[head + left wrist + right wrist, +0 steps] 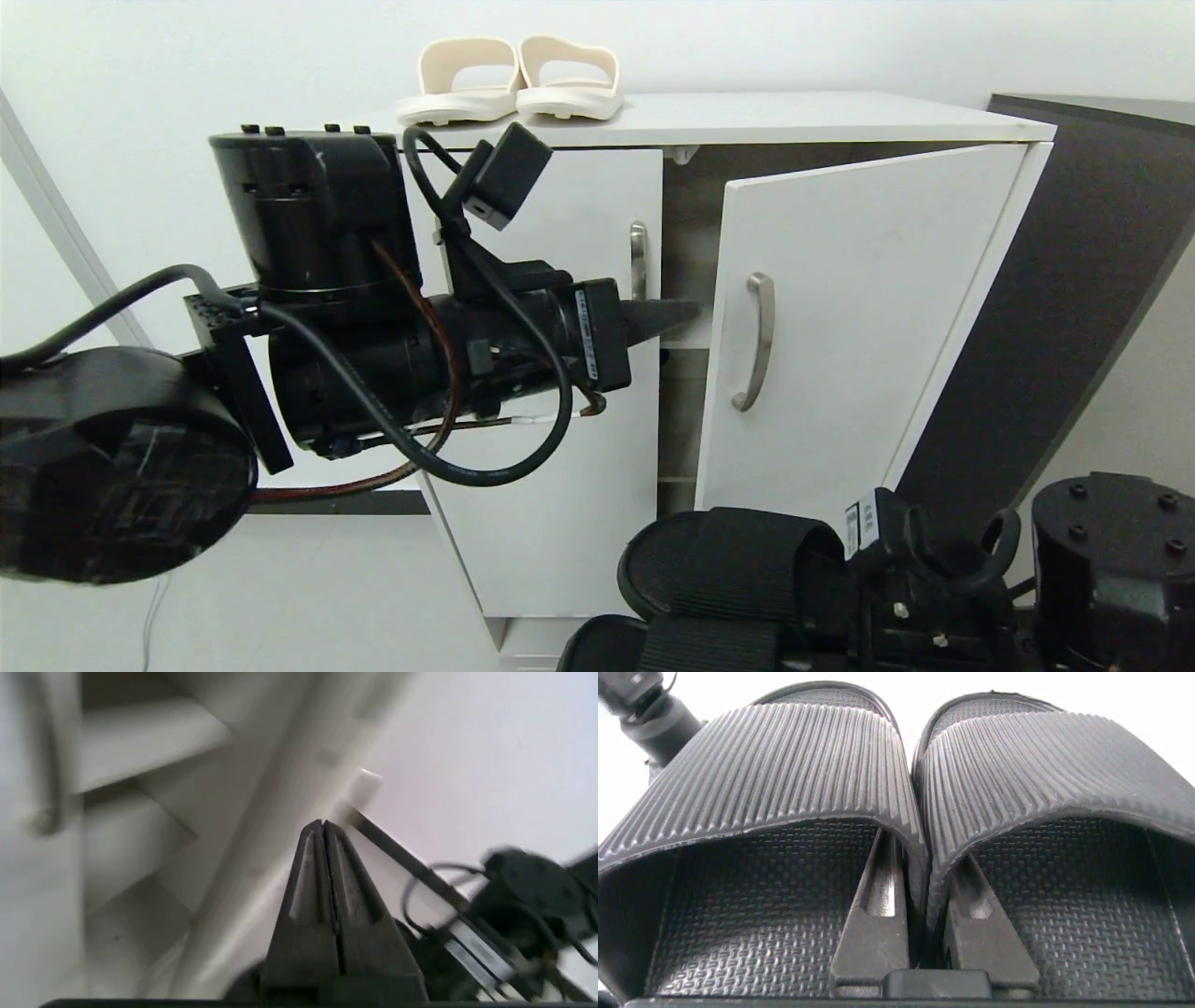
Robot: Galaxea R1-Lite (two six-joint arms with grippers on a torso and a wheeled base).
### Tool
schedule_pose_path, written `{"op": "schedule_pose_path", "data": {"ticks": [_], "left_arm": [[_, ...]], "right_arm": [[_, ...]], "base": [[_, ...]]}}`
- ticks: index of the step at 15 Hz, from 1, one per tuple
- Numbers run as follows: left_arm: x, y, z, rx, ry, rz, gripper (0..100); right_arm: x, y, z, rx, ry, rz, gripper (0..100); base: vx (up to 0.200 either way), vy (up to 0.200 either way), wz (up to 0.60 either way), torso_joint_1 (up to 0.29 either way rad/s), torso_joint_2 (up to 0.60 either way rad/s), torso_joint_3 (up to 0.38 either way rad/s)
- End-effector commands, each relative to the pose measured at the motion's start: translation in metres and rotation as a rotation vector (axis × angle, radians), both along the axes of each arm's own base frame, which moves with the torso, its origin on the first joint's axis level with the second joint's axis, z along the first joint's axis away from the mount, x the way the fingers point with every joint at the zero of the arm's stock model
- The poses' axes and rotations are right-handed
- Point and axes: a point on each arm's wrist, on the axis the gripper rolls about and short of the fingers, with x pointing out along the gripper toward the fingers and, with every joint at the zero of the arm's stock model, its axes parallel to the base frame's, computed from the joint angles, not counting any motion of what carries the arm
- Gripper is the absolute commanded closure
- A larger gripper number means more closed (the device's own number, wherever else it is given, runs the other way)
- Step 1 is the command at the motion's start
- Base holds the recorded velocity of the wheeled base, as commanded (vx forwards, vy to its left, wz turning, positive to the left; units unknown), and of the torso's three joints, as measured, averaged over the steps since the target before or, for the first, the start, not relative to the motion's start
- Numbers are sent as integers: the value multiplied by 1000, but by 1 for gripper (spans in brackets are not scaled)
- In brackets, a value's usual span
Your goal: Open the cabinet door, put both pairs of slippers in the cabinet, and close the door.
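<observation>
Shut and empty, the left claw (689, 315) sits in the gap at the free edge of the ajar door (868, 317); the right claw (920, 873), clamped on the black slippers (738, 560), hangs below.

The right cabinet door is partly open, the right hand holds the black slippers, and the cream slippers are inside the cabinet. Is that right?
Not quite. The head view shows the cream slippers on top of the cabinet, not inside it. The rest stands: the right cabinet door is partly open and the right hand holds the black slippers.
</observation>
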Motion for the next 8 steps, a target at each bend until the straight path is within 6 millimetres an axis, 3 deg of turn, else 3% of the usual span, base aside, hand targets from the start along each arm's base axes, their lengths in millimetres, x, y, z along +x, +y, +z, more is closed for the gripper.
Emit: {"op": "schedule_pose_path", "data": {"ticks": [1, 5, 8], "left_arm": [[7, 1, -2, -8, 8, 15, 100], [43, -21, -10, -19, 33, 33, 100], [55, -27, -12, -37, 59, 44, 100]], "right_arm": [[-5, 1, -2, -6, 4, 21, 100], [-11, 2, -6, -22, 15, 42, 100], [-15, 2, -10, -36, 25, 58, 100]], "base": [[0, 0, 0, 0, 0, 0], [0, 0, 0, 0, 0, 0], [0, 0, 0, 0, 0, 0]]}}
